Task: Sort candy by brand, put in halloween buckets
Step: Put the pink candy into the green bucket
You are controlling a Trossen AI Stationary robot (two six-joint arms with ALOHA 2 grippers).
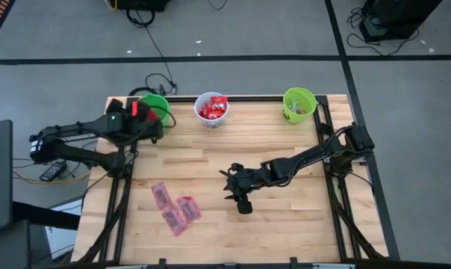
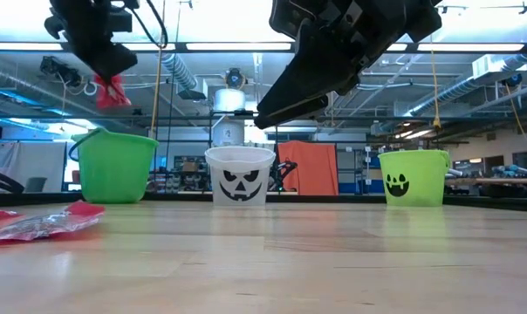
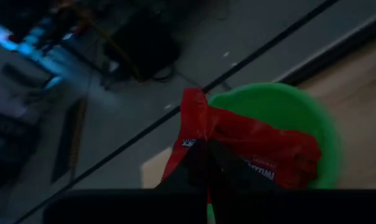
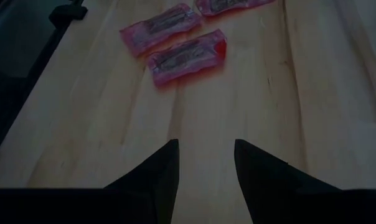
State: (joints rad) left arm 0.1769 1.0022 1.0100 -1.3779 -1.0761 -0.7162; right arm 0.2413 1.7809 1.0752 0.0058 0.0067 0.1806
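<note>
Left gripper (image 1: 140, 112) clamps red packet (image 3: 250, 152) over far-left green bucket (image 1: 157, 105); centre before release. Right gripper (image 4: 203, 165) open near pink packets (image 1: 175, 207).

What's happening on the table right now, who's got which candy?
The left gripper holds a red packet over the dark-green bucket at the table's back left corner, not yet dropped. The right gripper hangs open above mid-table, facing the three pink packets still lying on the wood at front left. The white bucket already has red packets in it; the light-green bucket at back right holds a few small pieces.
</note>
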